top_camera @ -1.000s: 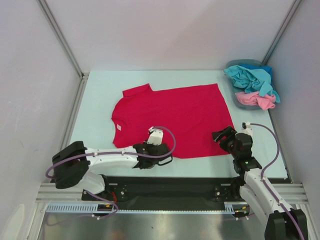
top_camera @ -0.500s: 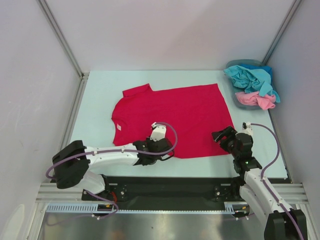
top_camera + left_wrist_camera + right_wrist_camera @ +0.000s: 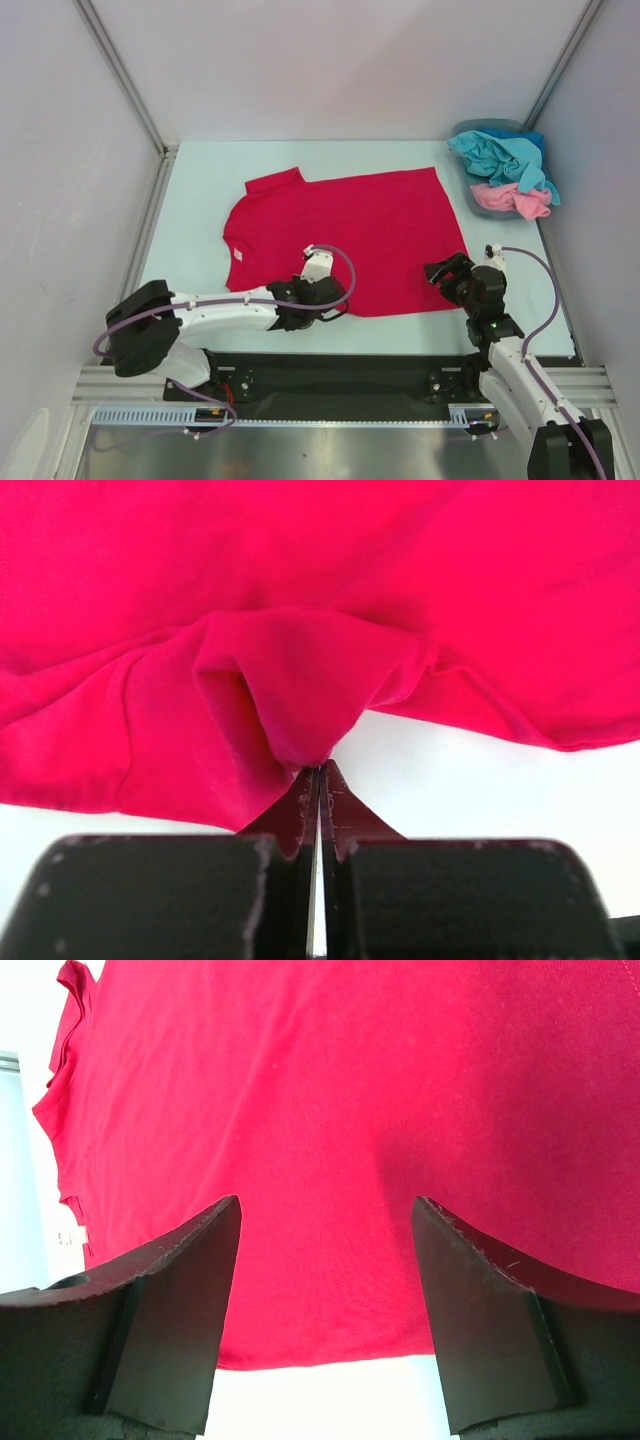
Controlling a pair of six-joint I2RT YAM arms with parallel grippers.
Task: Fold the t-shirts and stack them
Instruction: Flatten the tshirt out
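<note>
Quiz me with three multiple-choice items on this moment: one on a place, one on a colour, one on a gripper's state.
1. Where does the basket stand?
A) near left corner
B) far right edge of the table
C) on the spread shirt

2. What colour is the t-shirt spread flat?
A) teal
B) pink
C) crimson red

3. The left gripper is:
A) wide open
B) shut on the t-shirt's near edge
C) holding the basket

Answers:
1 B, it sits by the far right corner.
2 C, red cloth covers the table's middle.
3 B, the left wrist view shows cloth bunched between closed jaws.
</note>
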